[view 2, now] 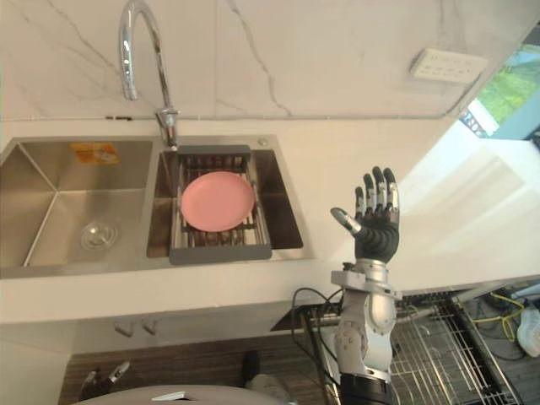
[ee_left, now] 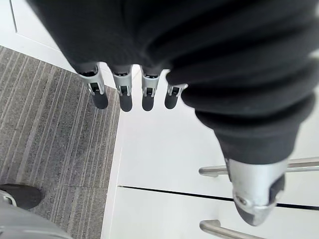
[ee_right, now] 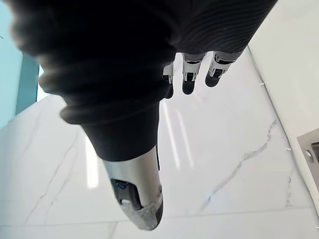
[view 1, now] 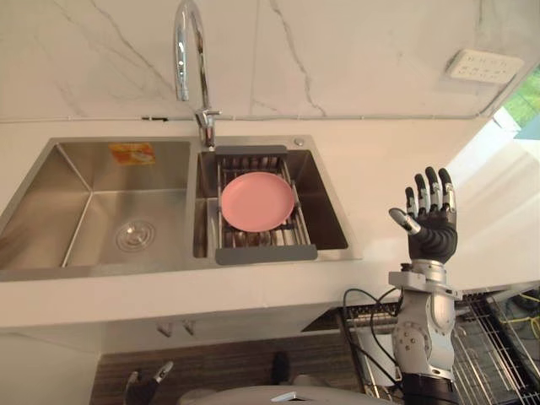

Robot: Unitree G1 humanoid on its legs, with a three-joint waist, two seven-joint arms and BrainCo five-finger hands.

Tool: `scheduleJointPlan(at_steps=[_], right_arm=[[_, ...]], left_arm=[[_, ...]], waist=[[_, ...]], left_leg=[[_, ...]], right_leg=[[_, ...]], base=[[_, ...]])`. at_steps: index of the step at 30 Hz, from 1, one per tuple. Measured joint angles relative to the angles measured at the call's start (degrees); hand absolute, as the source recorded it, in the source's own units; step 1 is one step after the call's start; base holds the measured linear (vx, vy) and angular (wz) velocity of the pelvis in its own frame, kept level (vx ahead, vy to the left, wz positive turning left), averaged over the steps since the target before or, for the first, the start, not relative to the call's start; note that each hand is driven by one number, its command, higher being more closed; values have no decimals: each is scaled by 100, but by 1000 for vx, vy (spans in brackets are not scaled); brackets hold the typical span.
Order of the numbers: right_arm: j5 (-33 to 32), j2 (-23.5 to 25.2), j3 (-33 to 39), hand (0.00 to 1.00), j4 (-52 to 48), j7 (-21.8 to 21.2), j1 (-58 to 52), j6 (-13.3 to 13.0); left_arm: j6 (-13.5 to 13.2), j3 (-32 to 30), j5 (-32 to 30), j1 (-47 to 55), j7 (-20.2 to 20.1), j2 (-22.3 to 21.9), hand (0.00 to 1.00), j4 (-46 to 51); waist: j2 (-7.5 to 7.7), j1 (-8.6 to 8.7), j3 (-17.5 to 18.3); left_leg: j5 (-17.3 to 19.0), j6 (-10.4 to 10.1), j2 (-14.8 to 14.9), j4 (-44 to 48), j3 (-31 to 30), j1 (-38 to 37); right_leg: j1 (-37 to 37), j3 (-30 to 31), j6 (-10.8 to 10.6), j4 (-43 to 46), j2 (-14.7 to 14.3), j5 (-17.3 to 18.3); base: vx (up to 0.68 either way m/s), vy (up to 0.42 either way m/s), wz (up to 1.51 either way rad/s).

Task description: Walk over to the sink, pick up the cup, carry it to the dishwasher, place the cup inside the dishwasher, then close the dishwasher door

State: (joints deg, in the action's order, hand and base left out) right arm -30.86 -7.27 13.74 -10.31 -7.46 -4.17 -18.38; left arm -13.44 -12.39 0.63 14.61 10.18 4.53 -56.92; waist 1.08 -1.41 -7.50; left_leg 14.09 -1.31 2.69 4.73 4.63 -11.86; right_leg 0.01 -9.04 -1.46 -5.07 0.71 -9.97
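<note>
Standing at sink, pickup pending

The sink [view 1: 84, 228] is seen left and centre; in its right basin's rack [view 1: 266, 253] the thing to lift, a pink plate [view 1: 257, 201], is laid. The right hand [view 1: 434, 232] is raised lower right, fingers straight, apart, empty; the left hand [ee_left: 209, 59] is hung low, fingers relaxed. A leftward reach to the plate is judged needed next.

Brushed steel sink [view 1: 51, 219], dull sheen. The faucet [view 1: 187, 51] gleams in mirror chrome. Pink plate [view 1: 257, 200] looks smooth, satin. Glossy veined marble wall [view 1: 354, 59], smooth white countertop [view 1: 396, 160], streaky grey woodgrain floor [ee_left: 50, 124].
</note>
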Motion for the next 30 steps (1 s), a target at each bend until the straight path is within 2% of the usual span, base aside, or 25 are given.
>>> scheduleJointPlan(at_steps=[3,5,8,15,19,26,30], right_arm=[[1013,-81,-27,0,-66,39,4,100],[2240,-385,-185,0,-279,95,14,160],[3242,-767,-360,0,-485,212,122,282],[4570,-1394,-606,0,-480,245,672,635],[5157,-1635,-873,0,-479,-13,1013,653],[6158,-1949,-1519,0,-435,-638,1282,591],[6576,-2060,-1826,0,-318,-921,1606,548]], left_arm=[[53,-3,-29,3,68,12,0,0],[53,-4,-239,15,74,13,0,-1],[76,-1,-316,7,86,47,0,3],[224,-114,-318,7,83,184,0,3],[258,-127,-321,12,65,211,0,3],[339,-153,-428,16,-47,232,0,2],[351,-153,-477,23,-59,235,0,1]], waist=[[-10,-8,-4],[-44,-20,-19],[-56,3,-3],[-36,58,22],[-2,45,44],[163,0,157],[163,-17,163]], left_leg=[[4,-30,48,4,-1,86],[-10,-50,82,4,16,97],[-21,-74,116,7,91,128],[-80,-163,111,13,221,188],[-92,-164,109,14,256,186],[-165,-121,109,5,157,251],[-189,-109,109,-5,139,289]], right_leg=[[-40,-111,11,0,3,31],[-40,-143,19,0,-12,57],[-31,-232,2,0,-6,76],[1,-424,-34,0,84,110],[29,-456,-34,-1,104,110],[33,-587,-29,-2,123,107],[17,-603,-6,-2,127,91]], base=[[-4,3,16],[37,16,8],[43,34,14],[17,35,14],[-22,16,7],[-35,-4,10],[-36,-1,3]])
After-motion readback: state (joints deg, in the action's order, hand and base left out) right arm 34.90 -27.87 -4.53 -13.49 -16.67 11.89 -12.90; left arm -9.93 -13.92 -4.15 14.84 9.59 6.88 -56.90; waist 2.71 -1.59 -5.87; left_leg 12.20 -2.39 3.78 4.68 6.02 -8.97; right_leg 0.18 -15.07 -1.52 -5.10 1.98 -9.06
